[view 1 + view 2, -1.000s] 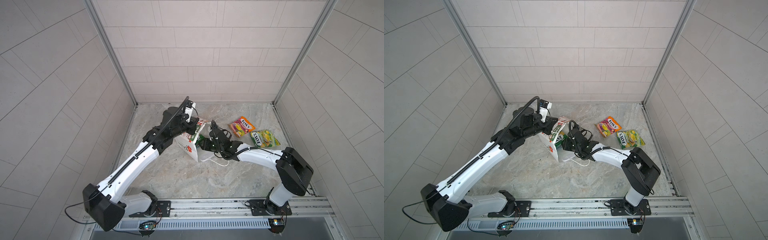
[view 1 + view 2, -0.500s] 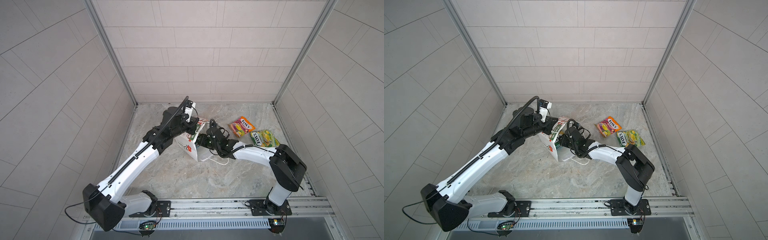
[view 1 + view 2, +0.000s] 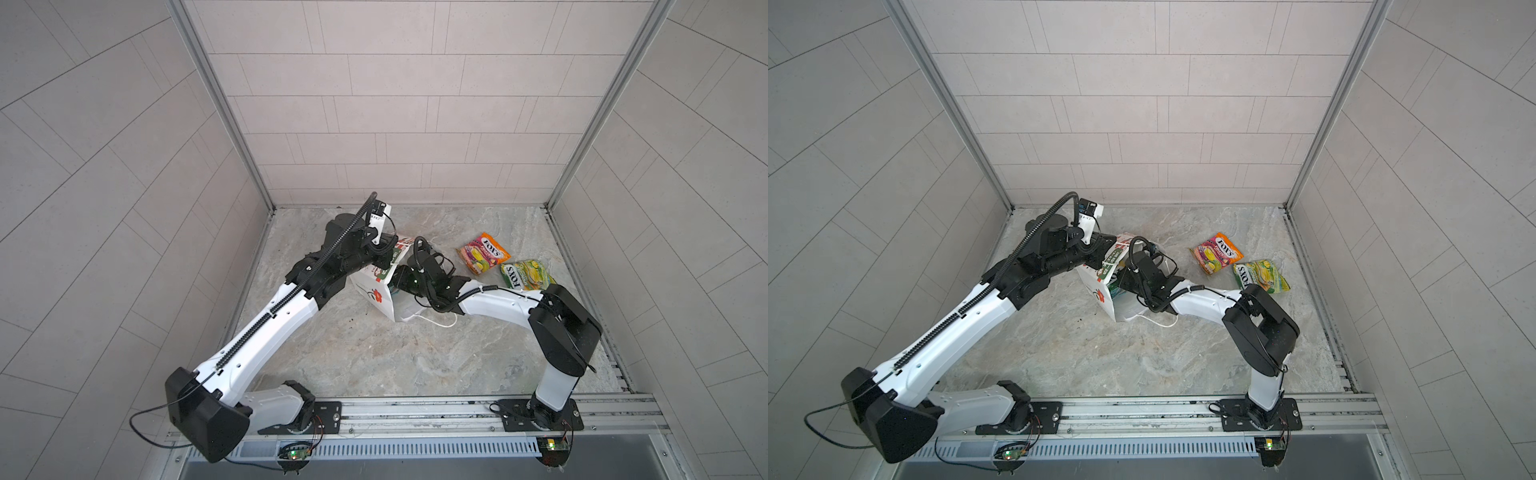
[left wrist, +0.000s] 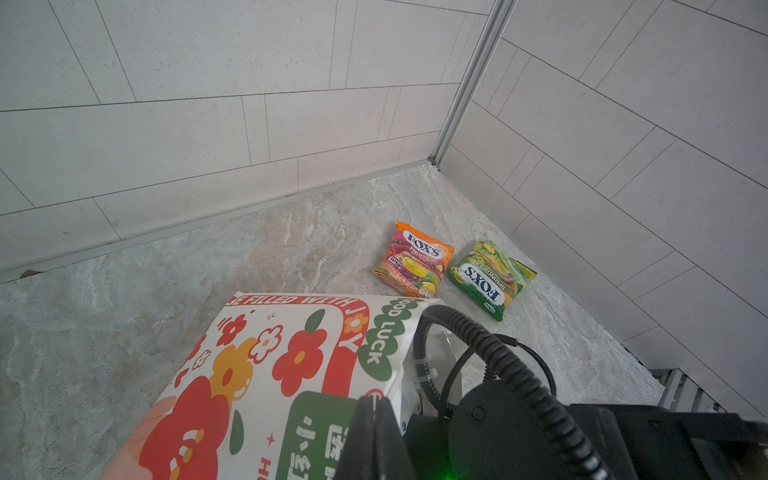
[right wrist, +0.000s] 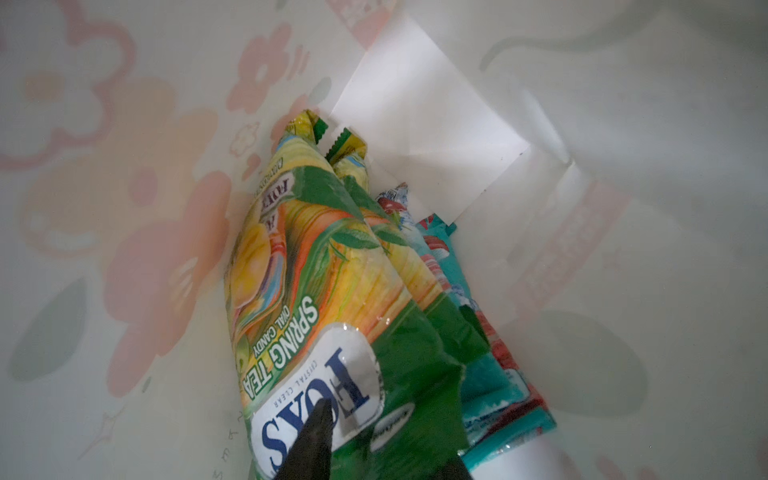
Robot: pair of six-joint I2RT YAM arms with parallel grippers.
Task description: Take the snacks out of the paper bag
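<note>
FOX'S pouch point(image 5: 316, 316) (SPRING TEA) in bag point(image 5: 419, 108)

Both top views look steeply down; wrist cameras sit close by the paper bag point(image 4: 266, 374).

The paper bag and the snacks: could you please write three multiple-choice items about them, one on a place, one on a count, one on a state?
1. Where is the right claw?
A. at the front rail
B. inside the paper bag
C. against the back wall

2. How many snacks lie outside the bag?
A. one
B. two
C. four

3. How is the bag?
A. upright, closed
B. folded flat
C. tipped over, mouth open

Key:
1. B: the right wrist view shows the bag's inner walls around the claw.
2. B: an orange-purple pouch and a green-yellow pouch lie on the table.
3. C: it lies tilted on the table and the claw reaches into its mouth.
</note>
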